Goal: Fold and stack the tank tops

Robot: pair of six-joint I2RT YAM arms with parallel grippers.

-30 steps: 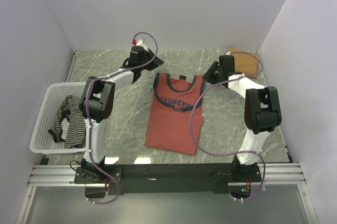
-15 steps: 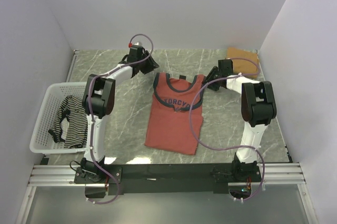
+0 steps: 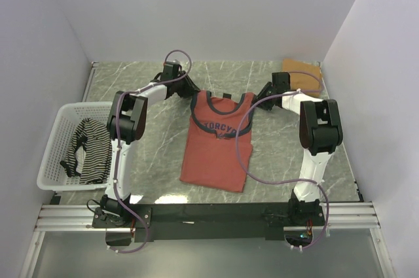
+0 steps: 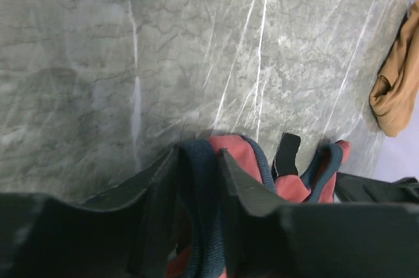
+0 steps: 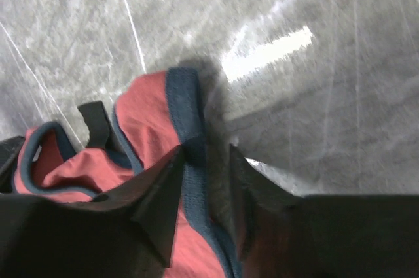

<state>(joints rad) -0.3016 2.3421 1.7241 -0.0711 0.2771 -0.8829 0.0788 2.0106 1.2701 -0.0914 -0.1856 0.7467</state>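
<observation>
The rust-red tank top [image 3: 218, 144] lies flat mid-table, print up, neck toward the back. My left gripper [image 3: 188, 87] is low at its left shoulder strap. In the left wrist view the jaws [image 4: 198, 154] stand open astride the dark-trimmed strap [image 4: 200, 180]. My right gripper [image 3: 260, 102] is at the right shoulder strap, open [image 5: 207, 150], with the strap's dark trim [image 5: 194, 160] lying against one finger. The tan tank top [image 3: 302, 72] sits folded at the back right. The striped tank top [image 3: 87, 149] lies crumpled in the basket.
A white mesh basket [image 3: 52, 135] stands at the left table edge. Grey walls close in the left, back and right. Purple cables loop from both arms, the right one [image 3: 241, 154] draping over the red top.
Both grippers have come down onto the red top's shoulder straps. The left gripper, raised at the back a second ago, has opened and lowered over the left strap.
</observation>
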